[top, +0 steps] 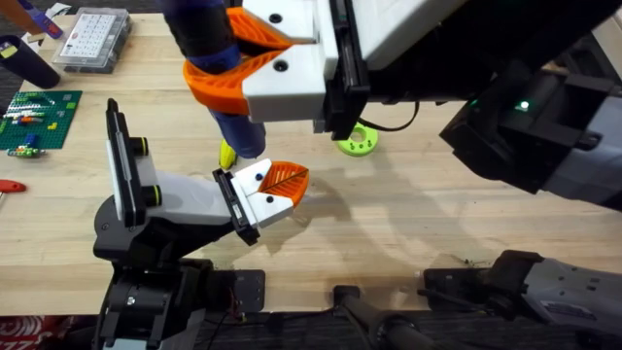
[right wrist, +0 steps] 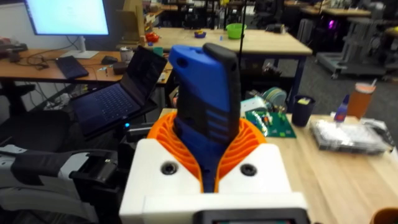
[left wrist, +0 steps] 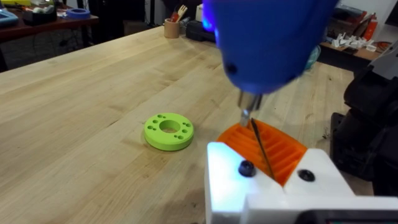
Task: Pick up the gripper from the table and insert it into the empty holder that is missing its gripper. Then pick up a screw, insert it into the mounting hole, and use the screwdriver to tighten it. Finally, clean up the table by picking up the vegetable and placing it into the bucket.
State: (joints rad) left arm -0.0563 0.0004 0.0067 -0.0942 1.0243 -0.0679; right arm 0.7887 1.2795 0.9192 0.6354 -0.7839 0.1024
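Gripping the screwdriver (right wrist: 205, 93) by its thick blue handle with the right gripper (right wrist: 206, 142), fingers closed around it. Pointing tip-down at the gripper (top: 277, 183) seated in the holder (top: 185, 199), near one of 2 dark screws. Probably rigid, light, slightly slick; best held mid-handle. The left pincer is shut.

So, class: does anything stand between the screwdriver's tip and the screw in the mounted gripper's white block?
Nothing visible does. The right gripper holds the screwdriver above the mounted gripper, its thin shaft reaching down beside the dark screw. The green ring lies apart on the table.
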